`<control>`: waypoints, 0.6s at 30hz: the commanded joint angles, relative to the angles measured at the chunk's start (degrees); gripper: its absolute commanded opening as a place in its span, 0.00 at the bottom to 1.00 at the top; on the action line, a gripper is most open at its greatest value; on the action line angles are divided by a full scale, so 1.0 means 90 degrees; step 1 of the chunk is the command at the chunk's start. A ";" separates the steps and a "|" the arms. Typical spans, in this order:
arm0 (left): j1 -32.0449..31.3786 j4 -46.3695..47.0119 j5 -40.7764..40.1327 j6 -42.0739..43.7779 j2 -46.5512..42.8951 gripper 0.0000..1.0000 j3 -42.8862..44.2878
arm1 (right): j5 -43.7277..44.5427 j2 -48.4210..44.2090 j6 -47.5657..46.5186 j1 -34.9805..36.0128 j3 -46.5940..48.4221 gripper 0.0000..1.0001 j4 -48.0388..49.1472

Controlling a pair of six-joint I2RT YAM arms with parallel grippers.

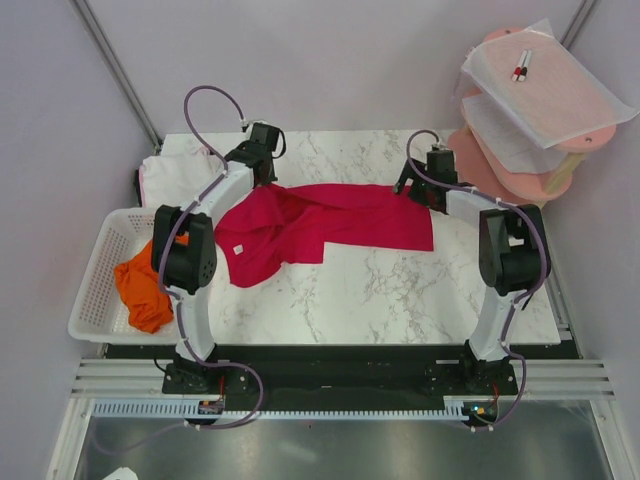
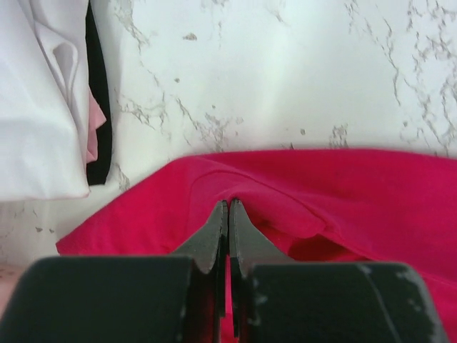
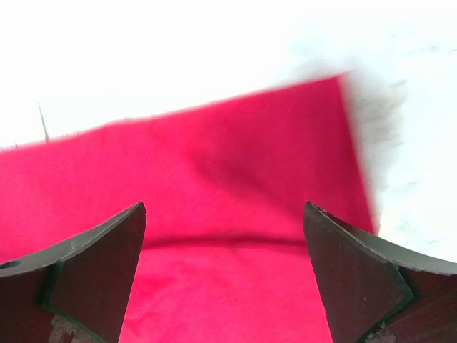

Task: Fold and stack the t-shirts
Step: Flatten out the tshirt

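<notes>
Red t-shirt (image 1: 330,225) on tabletop (image 1: 400,290): soft, light, limp; likely bunches. Left hand (image 2: 228,207) clenched on edge fold; right hand (image 3: 225,207) released, over opposite corner, sensible 2nd hold.

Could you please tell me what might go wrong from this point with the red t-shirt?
1. The left gripper is shut on only a small fold of the red t-shirt, so the cloth could slip out when pulled.
2. The right gripper hangs open over the shirt's far right corner, gripping nothing; a one-sided lift would likely bunch it.
</notes>
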 commanded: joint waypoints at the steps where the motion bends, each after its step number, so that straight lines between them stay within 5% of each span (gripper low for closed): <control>1: 0.0217 0.0025 -0.0260 0.0326 0.0384 0.02 0.0941 | -0.0647 0.0120 0.0418 -0.0384 0.0332 0.98 0.0483; 13: 0.0617 -0.0092 -0.0143 0.0464 0.1898 0.02 0.2612 | -0.0658 0.0305 0.0243 -0.0472 0.0254 0.94 0.0307; 18: 0.0725 -0.0131 -0.0055 0.0503 0.2172 0.02 0.2945 | -0.0630 0.0482 0.0262 -0.0482 0.0409 0.85 0.0288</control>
